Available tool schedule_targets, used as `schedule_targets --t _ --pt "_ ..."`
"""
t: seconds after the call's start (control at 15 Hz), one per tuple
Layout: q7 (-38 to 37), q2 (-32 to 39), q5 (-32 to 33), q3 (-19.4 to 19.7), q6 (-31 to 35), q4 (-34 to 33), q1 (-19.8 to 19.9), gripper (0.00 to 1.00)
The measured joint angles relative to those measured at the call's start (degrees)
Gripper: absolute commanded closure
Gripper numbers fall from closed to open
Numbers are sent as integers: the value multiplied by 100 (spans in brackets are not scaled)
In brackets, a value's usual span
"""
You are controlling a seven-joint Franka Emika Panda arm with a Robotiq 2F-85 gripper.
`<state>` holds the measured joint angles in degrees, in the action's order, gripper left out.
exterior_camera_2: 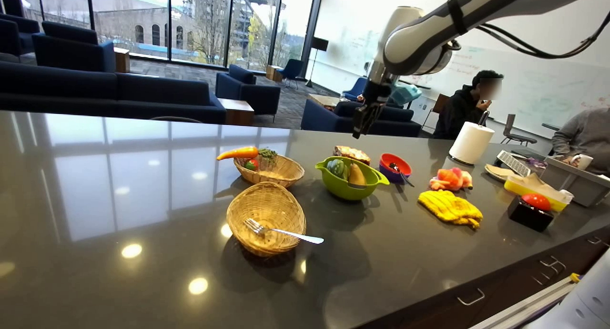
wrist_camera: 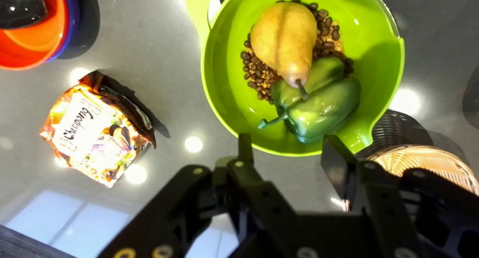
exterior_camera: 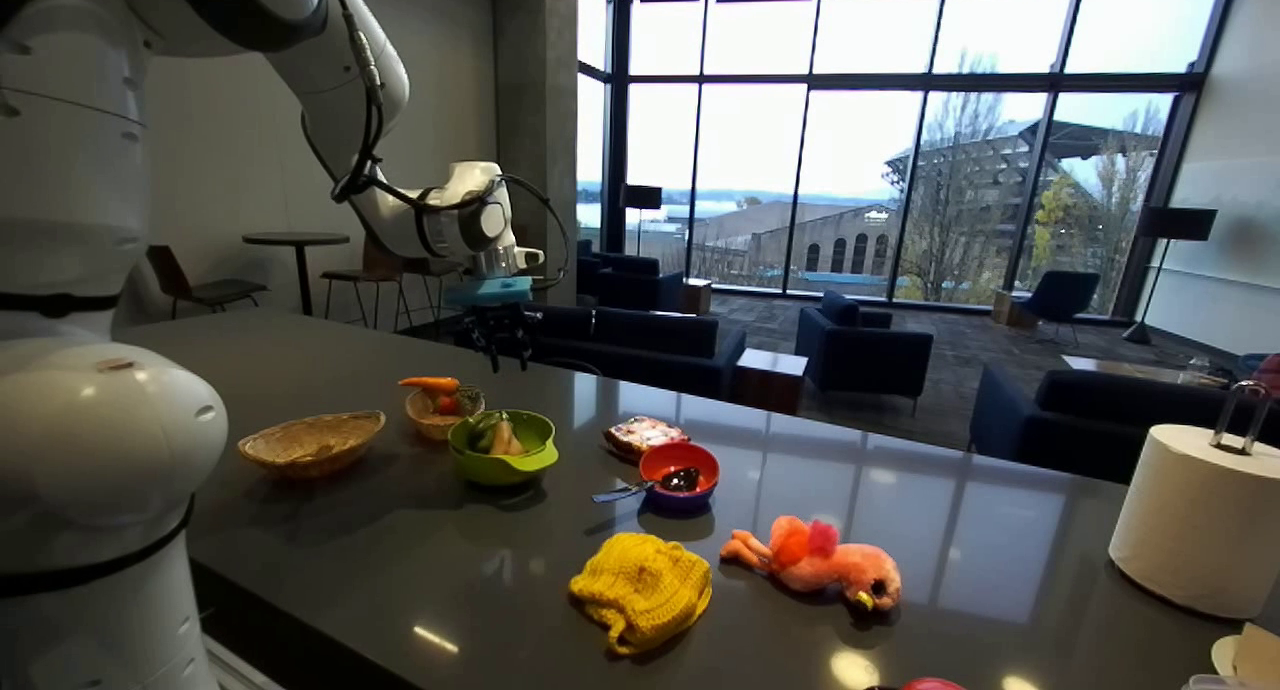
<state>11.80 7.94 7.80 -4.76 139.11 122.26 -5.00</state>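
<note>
Orange "Champong" packet (wrist_camera: 95, 132) near green bowl (wrist_camera: 226, 82).

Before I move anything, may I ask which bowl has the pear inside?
The green bowl: inside it, the yellow pear lies with a green pepper, whereas the red bowl holds a dark spoon.

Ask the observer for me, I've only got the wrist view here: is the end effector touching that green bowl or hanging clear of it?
Observer: Clear; in both exterior views the end effector hangs above the counter, apart from the green bowl.
Operator: Any utensil I can't see?
Observer: Yes, in an exterior view a fork rests in a woven basket, handle out over the rim.
Operator: And past the red bowl, away from the green bowl?
Observer: A pink plush toy lies on the counter there, in both exterior views.
</note>
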Motion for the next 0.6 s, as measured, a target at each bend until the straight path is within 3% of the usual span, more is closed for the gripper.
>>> schedule_targets --t 0.13,0.6 --pt "-5 1 0 -38 0 -32 -35 2" --pt "-46 91 0 -277 -12 -297 -262 0"
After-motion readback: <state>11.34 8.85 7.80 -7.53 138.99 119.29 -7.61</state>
